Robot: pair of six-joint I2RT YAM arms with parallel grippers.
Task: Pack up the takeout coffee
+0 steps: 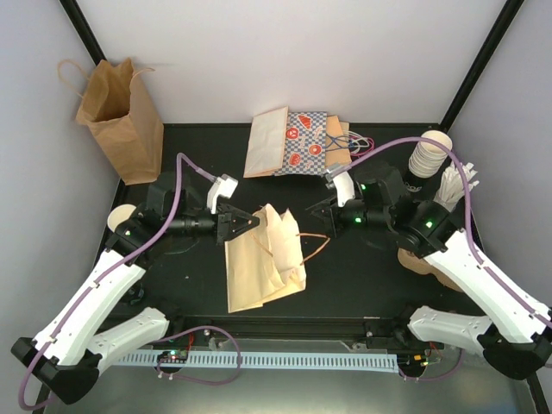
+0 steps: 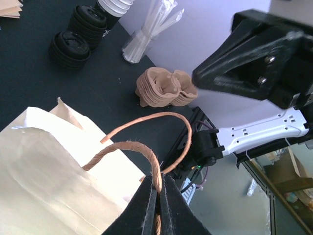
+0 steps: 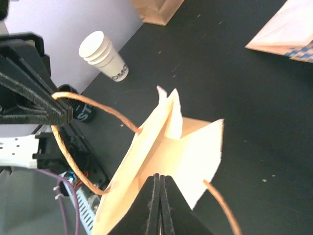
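A cream handled paper bag (image 1: pixel 259 263) lies mid-way across the black tabletop (image 1: pixel 362 276), between the left gripper (image 1: pixel 252 221) and the right gripper (image 1: pixel 321 207) (the left clamped on it by a twisted cord handle (image 2: pixel 146 154), the right shut on nothing). Behind it lies a flat pile of tan and patterned paper bags (image 1: pixel 289 142). An upright brown paper bag (image 1: pixel 121 121) stands in the back left corner. At the right edge, a stack of small white paper cups (image 1: pixel 429 155) stands behind a bundle of white sticks (image 1: pixel 453 185). Stacked black round lids (image 2: pixel 78 34) sit just beside them, and nested brown pulp cup carriers (image 2: pixel 161 88) lie nearer the front. A second stack of white paper cups (image 3: pixel 103 55) sits by the left wall.
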